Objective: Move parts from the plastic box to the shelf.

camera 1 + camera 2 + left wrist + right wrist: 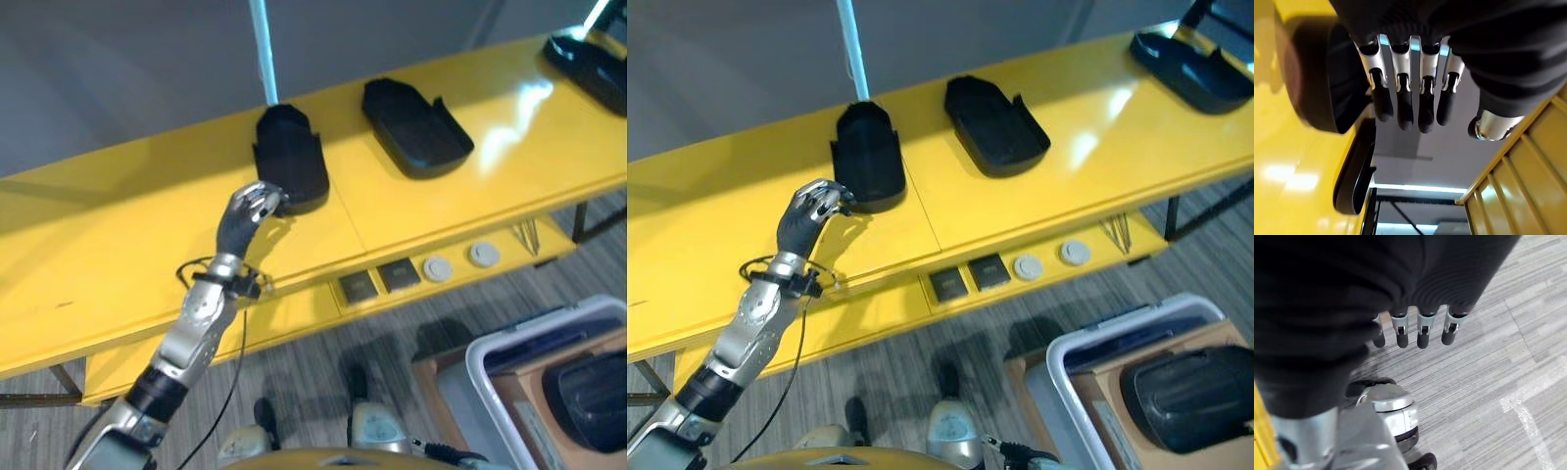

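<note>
A black moulded part (291,159) lies on the yellow shelf (118,225). My left hand (249,212) is at its near edge, fingertips right by the rim, open and holding nothing. The left wrist view shows its straight fingers (1405,100) beside that part (1322,83). Two more black parts (416,127) (593,61) rest further right on the shelf. At the lower right stands the plastic box (490,360) with a black part (591,399) inside. My right hand (1422,330) hangs over the grey floor, fingers relaxed and empty.
A light blue pole (263,49) rises behind the shelf near the first part. On a lower ledge sit two dark squares (378,282) and two grey discs (459,261). A cardboard box (446,387) stands beside the plastic box.
</note>
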Robot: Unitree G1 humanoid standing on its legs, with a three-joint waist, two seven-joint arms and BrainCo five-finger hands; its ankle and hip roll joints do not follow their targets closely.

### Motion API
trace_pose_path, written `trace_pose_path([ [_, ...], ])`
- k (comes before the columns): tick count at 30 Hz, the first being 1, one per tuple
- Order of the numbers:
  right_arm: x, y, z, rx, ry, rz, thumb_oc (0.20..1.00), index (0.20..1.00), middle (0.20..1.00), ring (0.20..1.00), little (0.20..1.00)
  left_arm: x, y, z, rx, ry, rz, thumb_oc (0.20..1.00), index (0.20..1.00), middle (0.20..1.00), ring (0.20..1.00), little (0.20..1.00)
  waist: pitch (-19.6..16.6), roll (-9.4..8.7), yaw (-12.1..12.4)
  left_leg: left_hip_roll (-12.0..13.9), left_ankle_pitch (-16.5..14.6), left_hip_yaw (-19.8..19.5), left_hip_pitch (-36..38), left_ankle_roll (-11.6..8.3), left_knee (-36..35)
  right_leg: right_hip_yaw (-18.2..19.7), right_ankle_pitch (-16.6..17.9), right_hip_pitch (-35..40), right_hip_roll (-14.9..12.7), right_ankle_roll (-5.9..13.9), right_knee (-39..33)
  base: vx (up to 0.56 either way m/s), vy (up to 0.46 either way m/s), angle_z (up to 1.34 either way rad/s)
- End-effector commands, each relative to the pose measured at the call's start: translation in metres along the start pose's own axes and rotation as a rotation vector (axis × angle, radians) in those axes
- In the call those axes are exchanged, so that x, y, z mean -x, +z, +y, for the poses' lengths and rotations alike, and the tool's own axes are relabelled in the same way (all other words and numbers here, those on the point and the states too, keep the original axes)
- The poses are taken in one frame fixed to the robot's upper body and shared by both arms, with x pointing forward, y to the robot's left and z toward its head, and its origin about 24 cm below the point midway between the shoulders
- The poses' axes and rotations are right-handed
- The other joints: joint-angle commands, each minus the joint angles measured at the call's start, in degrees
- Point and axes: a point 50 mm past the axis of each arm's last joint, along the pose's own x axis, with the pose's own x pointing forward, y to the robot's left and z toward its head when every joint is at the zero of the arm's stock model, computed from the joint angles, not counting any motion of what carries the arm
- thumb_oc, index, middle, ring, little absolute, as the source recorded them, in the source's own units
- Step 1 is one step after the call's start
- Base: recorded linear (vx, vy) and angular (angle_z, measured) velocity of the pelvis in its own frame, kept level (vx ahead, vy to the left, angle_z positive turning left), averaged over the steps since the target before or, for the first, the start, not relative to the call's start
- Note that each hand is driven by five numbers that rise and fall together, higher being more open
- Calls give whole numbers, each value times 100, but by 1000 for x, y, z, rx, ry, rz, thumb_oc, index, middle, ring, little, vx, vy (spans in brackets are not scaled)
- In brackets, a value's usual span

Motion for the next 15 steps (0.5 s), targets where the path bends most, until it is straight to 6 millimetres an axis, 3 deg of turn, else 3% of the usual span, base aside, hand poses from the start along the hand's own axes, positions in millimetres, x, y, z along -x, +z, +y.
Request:
trace_pose_path([
  [1, -4, -3, 19, -16, 39, 19, 1000, 1000, 1000, 1000, 1000, -1, 19, -4, -55, -40, -170, 1000, 1000, 1000, 1000, 1000, -251, -103, 129, 27, -435, 4, -194, 67, 9, -308, -1098, 584, -6, -28, 20, -74, 41, 23],
  [6, -5, 7, 20, -45, 26, 27, 1000, 1000, 1000, 1000, 1000, 25, -5, -4, -181, -39, -86, 1000, 1000, 1000, 1000, 1000, -422, -271, 382, -59, -575, -153, 28, 190, 9, -332, -1149, 876, 48, -47, 20, -45, 75, 21],
  [10, -5, 13, 22, -117, 22, 18, 1000, 1000, 1000, 1000, 1000, 31, -10, -5, -174, -80, -66, 1000, 1000, 1000, 1000, 1000, -440, -338, 417, -109, -630, -158, 87, 265, 9, -300, -1148, 931, 19, -11, 71, -19, 88, 14],
  [13, -5, 13, 23, -218, 23, 18, 1000, 1000, 1000, 1000, 1000, 30, -8, -13, -159, -142, -84, 1000, 1000, 1000, 1000, 1000, -437, -388, 382, -204, -696, -176, 115, 341, 9, -249, -1080, 915, -31, 75, 100, -26, 184, 1],
  [15, -5, 2, 23, -253, 11, 41, 1000, 1000, 1000, 1000, 1000, 24, -4, -20, -171, -190, -112, 1000, 1000, 1000, 1000, 1000, -388, -437, 224, -313, -744, -127, 97, 442, 9, -71, -896, 749, -99, 221, 143, -44, 254, -11],
])
